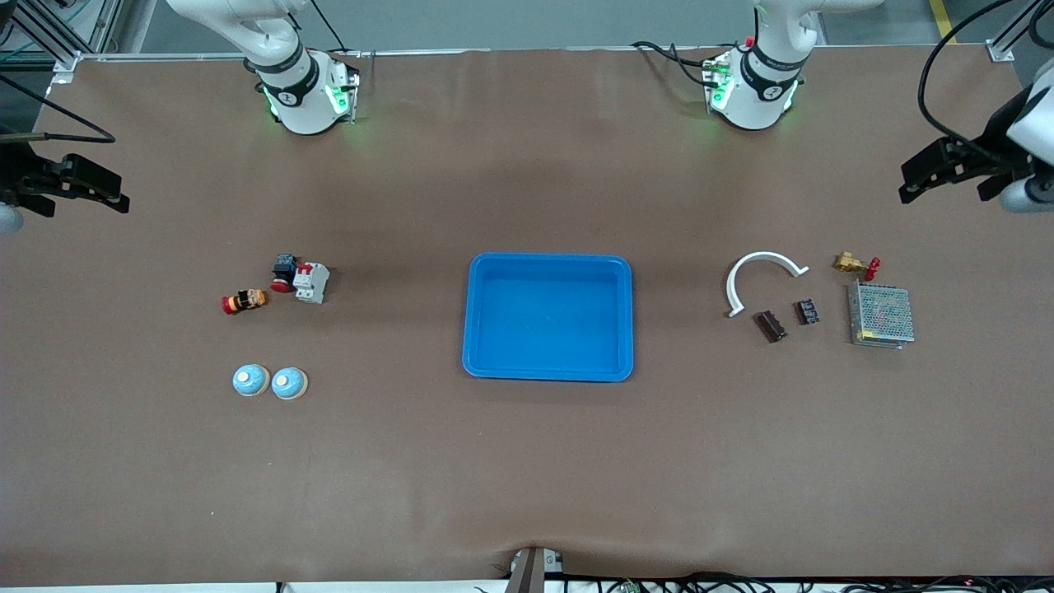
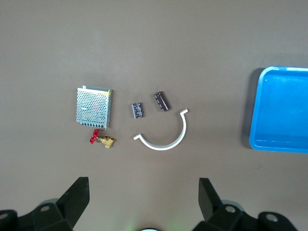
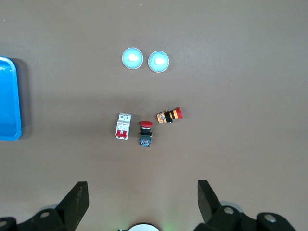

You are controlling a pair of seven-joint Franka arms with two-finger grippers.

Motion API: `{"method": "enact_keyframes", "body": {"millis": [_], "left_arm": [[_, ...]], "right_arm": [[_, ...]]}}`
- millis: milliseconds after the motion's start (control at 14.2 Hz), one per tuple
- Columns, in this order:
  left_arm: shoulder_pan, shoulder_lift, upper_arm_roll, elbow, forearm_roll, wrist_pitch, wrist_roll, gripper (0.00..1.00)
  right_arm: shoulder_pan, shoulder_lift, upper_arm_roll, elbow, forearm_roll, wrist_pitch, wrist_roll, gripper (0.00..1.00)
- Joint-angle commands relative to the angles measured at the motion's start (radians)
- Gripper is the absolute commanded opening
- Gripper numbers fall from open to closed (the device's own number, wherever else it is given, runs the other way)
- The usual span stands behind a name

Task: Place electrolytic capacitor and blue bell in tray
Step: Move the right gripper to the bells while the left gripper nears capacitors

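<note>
**Start Condition: Both Claws Open, Tray Empty**

The tray [image 1: 547, 317] is sitting at the middle of the bench [image 1: 527, 461], between the two groups of parts, so either arm is reaching it by a similar path. Nothing is lying in it.

The left claw [image 1: 935, 175] is hanging over the bare bench at the left arm's end, jaws spread wide and holding nothing. The right claw [image 1: 82, 185] is hanging over the right arm's end in the same state. The left arm is moving; the right arm is waiting.

Two blue bells [image 1: 270, 381] are lying side by side, not quite touching, toward the right arm's end, nearer the front camera than the circuit breaker [image 1: 311, 282], the red push button [image 1: 283, 272] and the red-capped orange part [image 1: 244, 301]. Either bell appears to satisfy the task.

The dark cylinder judged to be the electrolytic capacitor [image 1: 771, 325] is lying toward the left arm's end, beside a small black component [image 1: 808, 311], just nearer the camera than the white curved bracket [image 1: 764, 278]. A mesh-covered power supply [image 1: 881, 315] and a brass valve [image 1: 855, 264] are lying farther toward that end.

The left wrist view is showing the capacitor [image 2: 162, 101] more plainly than the front view. The right wrist view is showing the bells' [image 3: 145, 60] pale centre buttons, and only an edge of the tray [image 3: 9, 101].
</note>
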State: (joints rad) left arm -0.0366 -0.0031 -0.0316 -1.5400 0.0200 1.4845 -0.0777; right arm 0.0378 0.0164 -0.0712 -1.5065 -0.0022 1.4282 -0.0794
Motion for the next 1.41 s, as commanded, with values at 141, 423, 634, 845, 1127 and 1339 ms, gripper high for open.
{"method": "enact_keyframes", "body": {"millis": [141,423,634,845,1127,1339], "left_arm": [[-0.002,0.032,-0.016,-0.064,0.066,0.035,-0.037,1.00],[0.011,0.009,-0.016,-0.276,0.067,0.247,-0.086,1.00],[0.011,0.031,-0.014,-0.341,0.069,0.335,-0.129,1.00],[0.012,0.048,-0.014,-0.400,0.069,0.411,-0.137,1.00],[0.081,0.058,-0.016,-0.511,0.066,0.563,-0.123,1.00],[0.086,0.103,-0.016,-0.541,0.066,0.606,-0.123,1.00]], "right_arm": [[0.001,0.000,0.001,0.000,-0.010,-0.002,-0.005,1.00],[-0.003,0.046,0.001,0.002,-0.015,0.020,-0.005,1.00],[0.004,0.112,0.001,-0.004,-0.013,0.128,-0.010,1.00],[0.004,0.201,0.002,-0.011,-0.002,0.219,-0.037,1.00],[0.019,0.276,0.004,-0.038,-0.001,0.307,-0.053,1.00],[0.028,0.298,0.010,-0.055,0.001,0.348,-0.054,1.00]]}}
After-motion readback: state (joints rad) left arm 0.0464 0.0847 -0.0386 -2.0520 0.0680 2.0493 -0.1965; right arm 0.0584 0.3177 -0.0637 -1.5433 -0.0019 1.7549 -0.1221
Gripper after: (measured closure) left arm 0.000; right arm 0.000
